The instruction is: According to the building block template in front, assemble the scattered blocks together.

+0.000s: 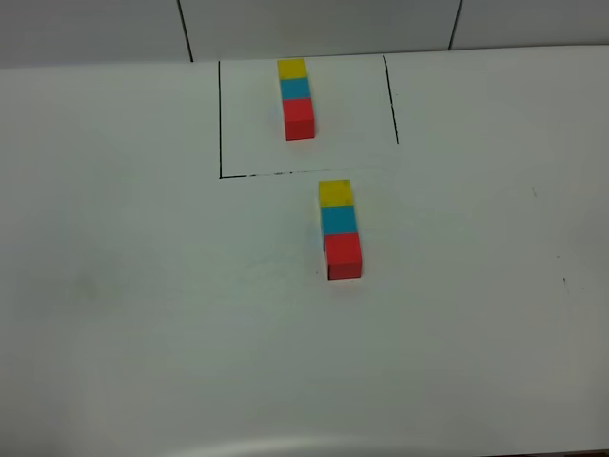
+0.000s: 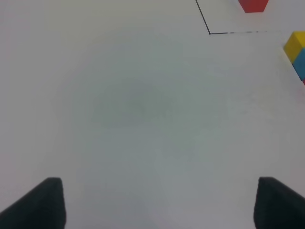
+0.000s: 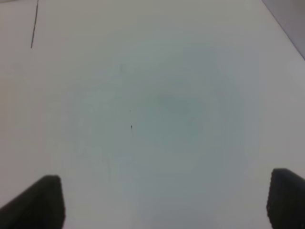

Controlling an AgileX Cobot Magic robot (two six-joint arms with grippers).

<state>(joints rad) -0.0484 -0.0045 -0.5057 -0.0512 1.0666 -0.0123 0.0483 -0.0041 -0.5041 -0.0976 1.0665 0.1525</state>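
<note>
- Left gripper point(image 2: 152, 202): standing wide open over bare table point(image 1: 124, 314), holding nothing; only the two dark fingertips showing at the frame edge.
- Template point(image 1: 296, 98): sitting inside the black outline point(image 1: 220, 119) at the far middle of the table, running yellow, cyan, red toward the near side.
- Blocks point(image 1: 340, 228): lying just outside the outline's near line, a little right of the template, already touching in a row, yellow farthest, cyan between, red nearest; red looking slightly offset sideways from cyan.
- Handling, as a guess: looking light, rigid, smooth-faced and easy to nudge out of line; best pinching one cube across two opposite flat sides, squarely, jaws clear of its neighbour.
- Right gripper point(image 3: 164, 202): also spread open and empty, over bare table.
- High view giving both rows whole, neither gripper; left wrist view catching only the outline's corner, the template's red end and the yellow-cyan end of the blocks; right wrist view showing only a short piece of line, no cubes.
</note>
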